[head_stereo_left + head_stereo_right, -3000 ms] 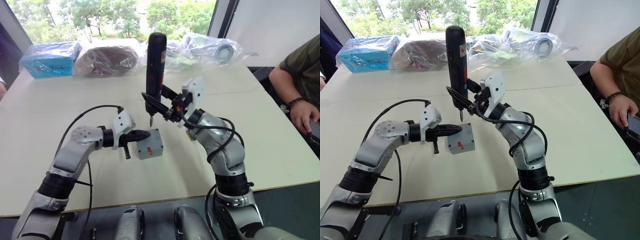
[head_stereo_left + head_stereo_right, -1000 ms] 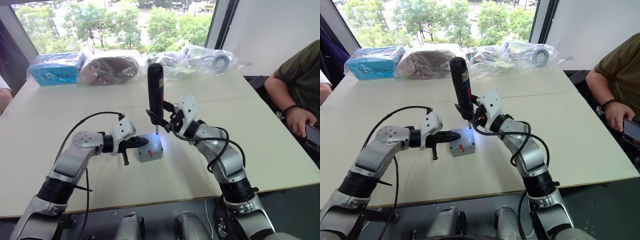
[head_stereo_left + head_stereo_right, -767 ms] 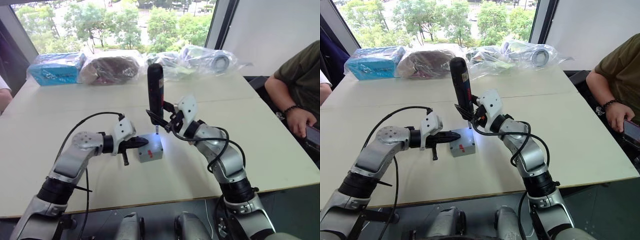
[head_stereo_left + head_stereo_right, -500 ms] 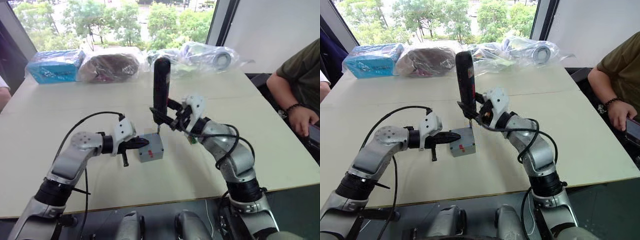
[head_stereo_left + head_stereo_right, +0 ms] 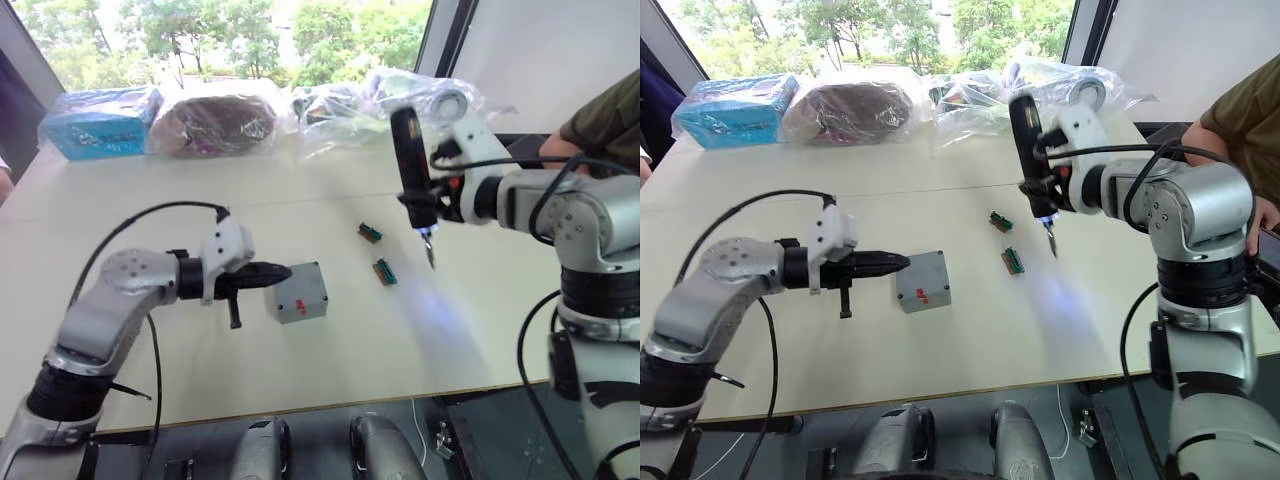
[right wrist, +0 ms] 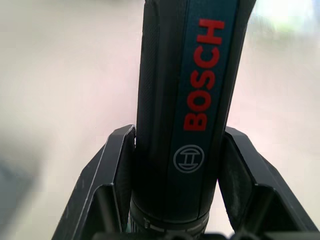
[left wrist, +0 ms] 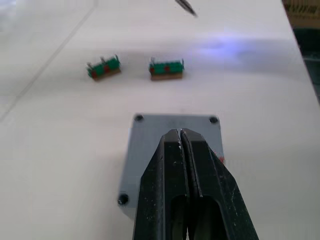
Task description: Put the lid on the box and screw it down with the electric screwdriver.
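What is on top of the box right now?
The lid sits on the box, with dark screw holes at its corners. The left hand, shut, is in the air at the lid's left edge. Whatever is inside the box is covered.

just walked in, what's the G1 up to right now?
It's on the lid-and-screw job. The lid sits on the box on the table. The left gripper is shut, its tips at the box's left edge. The right gripper is clamped on the electric screwdriver, held roughly upright, bit down, off to the box's right above bare table beyond two small green circuit pieces. A person's arm shows at the right edge.
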Action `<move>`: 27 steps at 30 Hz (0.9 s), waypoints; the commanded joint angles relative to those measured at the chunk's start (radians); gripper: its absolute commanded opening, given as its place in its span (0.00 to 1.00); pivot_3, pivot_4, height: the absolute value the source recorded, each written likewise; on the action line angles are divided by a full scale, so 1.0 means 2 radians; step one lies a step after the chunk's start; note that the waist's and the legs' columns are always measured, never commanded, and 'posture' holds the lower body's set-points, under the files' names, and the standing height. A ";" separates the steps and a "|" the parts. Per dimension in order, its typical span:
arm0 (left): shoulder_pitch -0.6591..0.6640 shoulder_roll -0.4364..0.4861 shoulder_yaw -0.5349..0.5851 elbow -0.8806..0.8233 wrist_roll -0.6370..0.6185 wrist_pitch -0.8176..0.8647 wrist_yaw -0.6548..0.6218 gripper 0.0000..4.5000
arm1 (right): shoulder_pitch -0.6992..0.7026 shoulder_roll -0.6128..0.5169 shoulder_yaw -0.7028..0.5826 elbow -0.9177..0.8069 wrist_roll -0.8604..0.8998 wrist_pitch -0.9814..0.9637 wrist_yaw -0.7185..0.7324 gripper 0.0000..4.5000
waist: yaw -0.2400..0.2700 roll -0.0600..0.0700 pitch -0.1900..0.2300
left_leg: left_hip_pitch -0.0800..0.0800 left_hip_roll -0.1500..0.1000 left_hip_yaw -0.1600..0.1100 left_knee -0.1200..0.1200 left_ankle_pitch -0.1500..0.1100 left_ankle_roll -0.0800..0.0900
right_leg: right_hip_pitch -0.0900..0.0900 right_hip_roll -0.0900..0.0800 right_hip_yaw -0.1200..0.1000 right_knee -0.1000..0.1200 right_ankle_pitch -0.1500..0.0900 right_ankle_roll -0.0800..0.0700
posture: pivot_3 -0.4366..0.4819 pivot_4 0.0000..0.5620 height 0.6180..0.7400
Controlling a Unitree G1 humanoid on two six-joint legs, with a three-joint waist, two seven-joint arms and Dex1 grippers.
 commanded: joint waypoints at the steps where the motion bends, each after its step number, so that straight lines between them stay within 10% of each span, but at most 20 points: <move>1: -0.002 0.020 0.029 -0.024 -0.023 0.000 -0.010 0.00 | -0.028 -0.039 0.057 0.022 -0.023 -0.002 0.036 0.41 | -0.001 0.000 0.000 | 0.000 0.000 0.000 0.000 0.000 0.000 | -0.001 0.000 0.000 0.000 0.000 0.001 | 0.48 0.27 1.00; 14: -0.025 0.039 0.061 -0.069 -0.103 0.054 0.013 0.00 | -0.072 0.006 0.153 0.274 -0.101 -0.026 0.093 0.41 | 0.001 -0.001 0.003 | -0.001 0.000 0.000 0.001 -0.001 0.001 | -0.001 0.004 0.001 0.000 0.001 0.003 | 0.48 0.27 1.00; 21: -0.010 0.044 0.064 -0.077 -0.104 0.069 0.037 0.00 | -0.075 0.005 0.157 0.250 -0.142 -0.094 0.113 0.99 | 0.002 -0.001 0.003 | 0.000 0.000 0.000 0.003 0.000 0.001 | 0.001 0.004 0.001 0.000 0.002 0.003 | 0.48 0.27 1.00; 27: 0.070 0.080 0.081 -0.067 -0.070 0.044 0.034 0.00 | -0.056 -0.001 0.101 0.084 -0.164 -0.243 0.116 1.00 | -0.001 0.000 0.003 | -0.001 0.001 0.001 0.002 0.000 0.001 | -0.001 0.004 0.001 0.001 0.002 0.004 | 0.48 0.27 1.00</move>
